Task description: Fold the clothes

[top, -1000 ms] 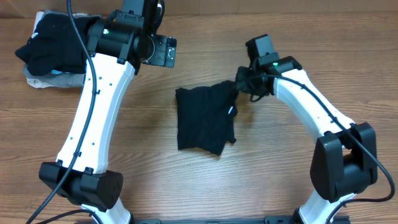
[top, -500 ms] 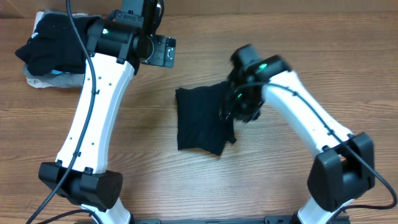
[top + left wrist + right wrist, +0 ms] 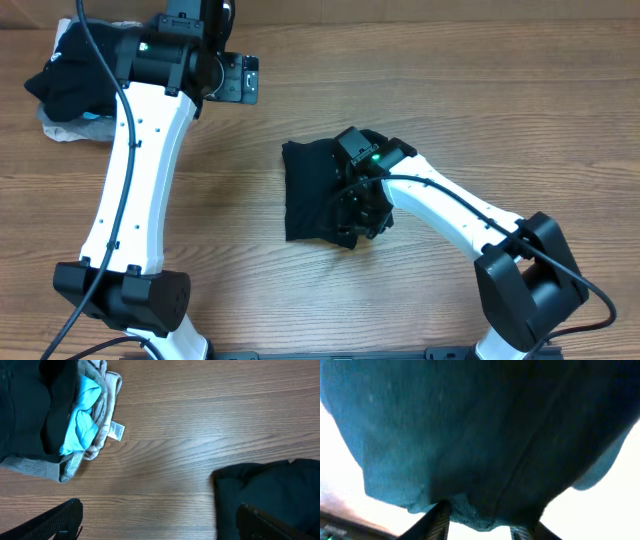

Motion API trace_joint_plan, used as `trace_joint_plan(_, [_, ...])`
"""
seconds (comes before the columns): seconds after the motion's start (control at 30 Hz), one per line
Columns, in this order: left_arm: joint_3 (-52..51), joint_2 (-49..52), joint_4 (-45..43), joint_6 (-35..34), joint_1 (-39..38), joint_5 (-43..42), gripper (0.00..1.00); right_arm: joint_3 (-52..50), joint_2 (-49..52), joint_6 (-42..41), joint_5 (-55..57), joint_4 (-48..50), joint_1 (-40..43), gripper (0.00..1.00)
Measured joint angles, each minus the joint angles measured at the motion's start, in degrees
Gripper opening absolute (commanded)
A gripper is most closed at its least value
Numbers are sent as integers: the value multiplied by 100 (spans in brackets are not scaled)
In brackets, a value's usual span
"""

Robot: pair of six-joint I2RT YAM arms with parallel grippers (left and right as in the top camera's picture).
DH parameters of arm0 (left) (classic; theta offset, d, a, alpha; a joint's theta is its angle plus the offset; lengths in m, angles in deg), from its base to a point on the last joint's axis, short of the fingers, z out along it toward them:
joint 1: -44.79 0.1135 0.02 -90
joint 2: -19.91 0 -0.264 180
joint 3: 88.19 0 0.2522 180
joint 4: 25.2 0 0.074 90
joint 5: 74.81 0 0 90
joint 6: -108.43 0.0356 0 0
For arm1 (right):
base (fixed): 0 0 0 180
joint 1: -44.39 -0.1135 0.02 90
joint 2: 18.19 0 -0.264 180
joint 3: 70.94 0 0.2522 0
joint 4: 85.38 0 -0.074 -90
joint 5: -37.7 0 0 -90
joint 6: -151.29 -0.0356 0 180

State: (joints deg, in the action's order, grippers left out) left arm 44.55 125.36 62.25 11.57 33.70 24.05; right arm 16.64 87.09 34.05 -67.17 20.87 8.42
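The black shirt point(image 3: 310, 195) lies partly folded in the middle of the table; it also shows in the left wrist view point(image 3: 270, 485). My right gripper point(image 3: 356, 213) is over the shirt's right part, closing on an edge of the fabric. In the right wrist view the dark cloth point(image 3: 470, 435) hangs between the fingers point(image 3: 480, 525) and fills the frame. My left gripper point(image 3: 238, 80) is open and empty, held above bare table at the back left; its fingers point(image 3: 160, 510) are spread wide.
A pile of folded garments point(image 3: 80, 80) sits at the back left corner: black point(image 3: 30, 410) on top, light blue point(image 3: 82, 410) and beige point(image 3: 102, 430) beneath, with a white tag point(image 3: 116, 431). Wooden table point(image 3: 560, 110) all round.
My right gripper has moved down and to the left, over the shirt. My left gripper has shifted a little to the left.
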Motion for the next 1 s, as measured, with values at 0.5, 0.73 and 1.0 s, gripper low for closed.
trace_joint_plan(0.5, [0,0,4,0,0,0,100,-52,-678,197,468,-780,1117,6])
trace_joint_plan(0.73, [0,0,13,2,0,0,100,-98,-699,1110,1484,308,1397,4])
trace_joint_plan(1.0, [0,0,44,2,0,0,100,-96,-695,1364,2295,1174,2494,15])
